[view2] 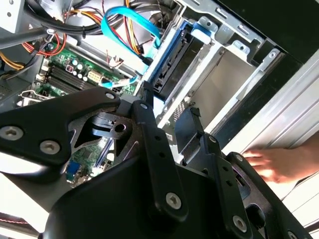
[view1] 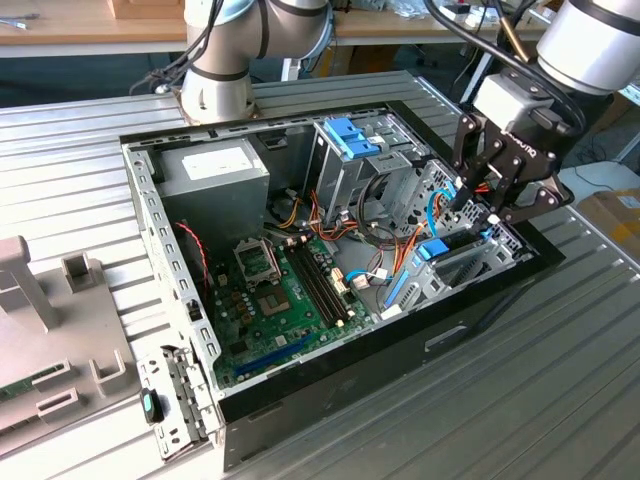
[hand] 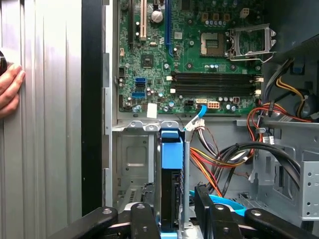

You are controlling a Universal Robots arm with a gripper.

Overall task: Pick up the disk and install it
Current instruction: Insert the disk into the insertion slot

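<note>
**Gripper over the drive cage, fingers spread and empty**
The gripper point(view1: 478, 208) hangs above the metal drive cage point(view1: 478, 262) at the exterior view's right end of the open computer case point(view1: 160, 205). The disk point(hand: 172, 154) stands on edge in a slot of that cage, beside the green circuit board point(hand: 199, 50). In the first wrist view the black fingers point(hand: 144, 221) sit on either side of its blue-railed end; I cannot tell whether they touch it. A person's hand point(hand: 10, 89) rests on the ribbed table point(view1: 500, 400) near the case.
</note>
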